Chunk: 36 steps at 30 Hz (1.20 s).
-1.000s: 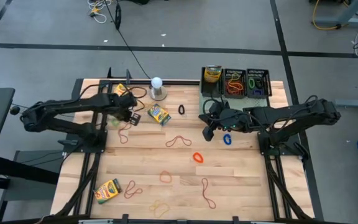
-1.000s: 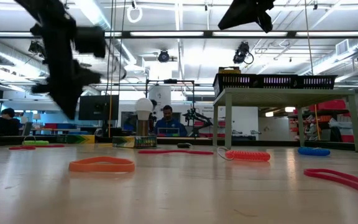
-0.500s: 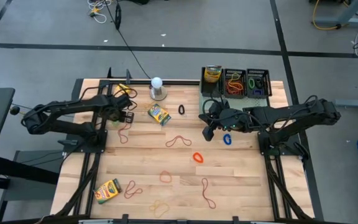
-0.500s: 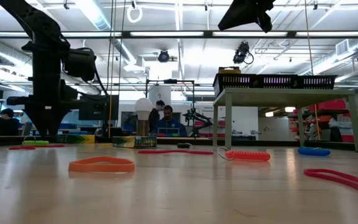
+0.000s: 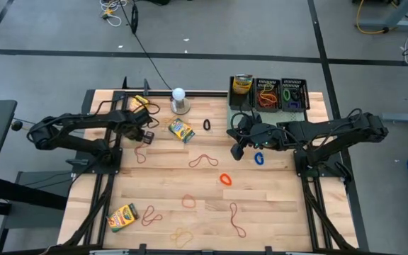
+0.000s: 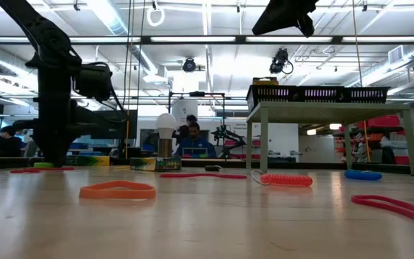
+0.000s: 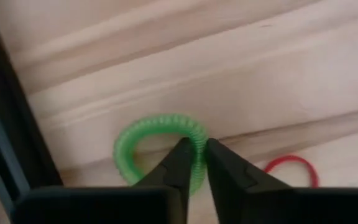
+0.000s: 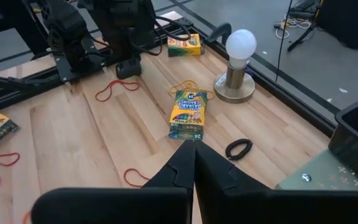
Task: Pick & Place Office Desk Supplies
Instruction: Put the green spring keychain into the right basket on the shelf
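wood table (image 5: pixel 275 212): left hand (image 7: pixel 194 163) pinching green coil band (image 7: pixel 132 146).

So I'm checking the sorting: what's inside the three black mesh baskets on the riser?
The left black mesh basket holds a yellow container, the middle one orange bands, the right one a green loop. Anything beneath them is hidden.

Right gripper (image 8: pixel 194 163) fingers pressed together. Just beyond: crayon box (image 8: pixel 188 114) on tabletop (image 8: pixel 73 137), black coil band (image 8: pixel 238 149) beside it. White ball lamp (image 8: pixel 237 65) behind. Red band (image 8: pixel 117 89) near the left arm (image 8: pixel 98 28).
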### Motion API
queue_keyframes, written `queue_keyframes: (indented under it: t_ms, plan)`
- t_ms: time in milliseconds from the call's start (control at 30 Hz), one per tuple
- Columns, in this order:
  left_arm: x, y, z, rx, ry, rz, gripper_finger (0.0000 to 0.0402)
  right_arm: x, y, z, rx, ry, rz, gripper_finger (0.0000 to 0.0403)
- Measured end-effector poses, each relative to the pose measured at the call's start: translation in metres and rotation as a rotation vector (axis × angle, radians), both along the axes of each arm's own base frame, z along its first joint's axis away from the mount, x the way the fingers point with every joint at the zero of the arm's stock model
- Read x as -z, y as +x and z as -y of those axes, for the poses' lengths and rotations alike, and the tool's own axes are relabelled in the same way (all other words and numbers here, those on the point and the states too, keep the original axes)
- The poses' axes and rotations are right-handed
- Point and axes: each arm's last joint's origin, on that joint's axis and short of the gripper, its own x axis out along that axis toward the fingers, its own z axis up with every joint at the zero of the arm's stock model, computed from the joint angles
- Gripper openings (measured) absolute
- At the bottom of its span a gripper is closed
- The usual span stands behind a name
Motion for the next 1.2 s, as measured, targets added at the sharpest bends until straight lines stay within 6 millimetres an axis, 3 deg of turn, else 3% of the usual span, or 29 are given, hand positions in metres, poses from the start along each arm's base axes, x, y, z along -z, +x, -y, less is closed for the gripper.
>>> queue_keyframes:
  t_ms: [100, 267, 433, 533, 833, 1200]
  plan:
    - [-0.009, 0.007, -0.002, 0.055, 0.038, 0.028, 0.0014, 0.0, 0.0, 0.0, 0.001, 0.001, 0.001, 0.0009]
    - [-0.033, 0.03, 0.004, 0.226, 0.118, 0.189, 0.0017, 0.0, 0.0, -0.001, 0.001, 0.008, 0.004, 0.0009]
    - [-0.063, 0.075, 0.038, 0.64, 0.23, 0.586, 0.0016, 0.0, 0.0, -0.004, -0.006, 0.013, 0.006, 0.0009]
    - [-0.071, 0.095, 0.065, 0.854, 0.312, 0.72, 0.0015, 0.0, -0.001, -0.003, 0.001, 0.02, 0.01, 0.0009]
    - [-0.033, 0.127, 0.113, 1.281, 0.446, 0.551, 0.0015, -0.001, 0.0, -0.004, 0.002, 0.025, 0.018, 0.0009]
    - [-0.011, 0.19, 0.149, 1.768, 0.654, 0.309, 0.0015, -0.001, 0.0, -0.011, -0.017, 0.105, 0.052, 0.0009]
